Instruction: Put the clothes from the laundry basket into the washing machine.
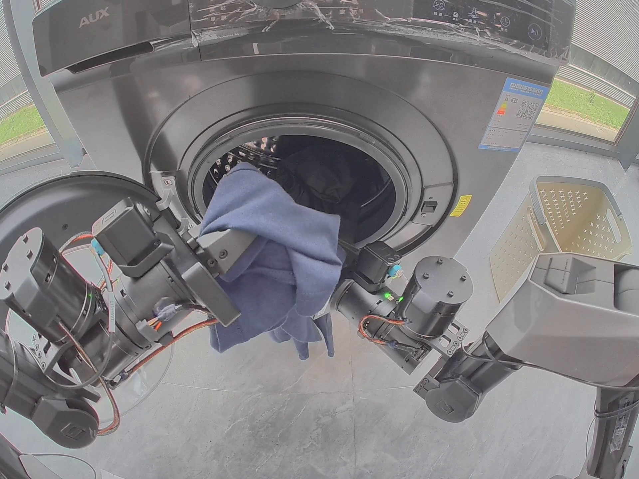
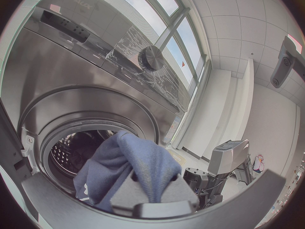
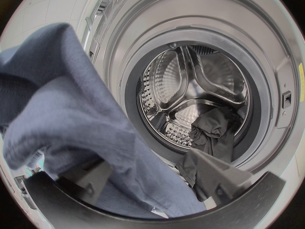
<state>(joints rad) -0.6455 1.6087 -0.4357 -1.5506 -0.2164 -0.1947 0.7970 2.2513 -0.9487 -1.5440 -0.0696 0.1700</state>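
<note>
left gripper [image 1: 233, 244] is clamped on the blue garment [image 1: 279, 247], holding it right at the mouth of the washing machine [image 1: 426, 101]. the top fold is about level with the opening, but most of it dangles toward 6 o'clock, below the lip. right gripper [image 3: 155, 182] sits at about 4 o'clock of the cloth with its fingers spread and gripping nothing, though the blue fabric drapes across one of them.

what worries me: if the left lets go here, i'd guess the hanging weight pulls the whole thing down onto the floor [image 1: 319, 420] instead of into the drum [image 3: 190, 89]. the tail could also catch on the door seal. and some of the dark clothes [image 3: 213, 128] spill over the lip by the right claw, so a careless pull-back could drag them out.

floor is smooth grey stone-look tile. machine door [image 1: 60, 201] hangs open at 9 o'clock, laundry basket [image 1: 526, 234] at 3 o'clock, looks emptied. big windows [image 2: 159, 3] and plain white walls around.
</note>
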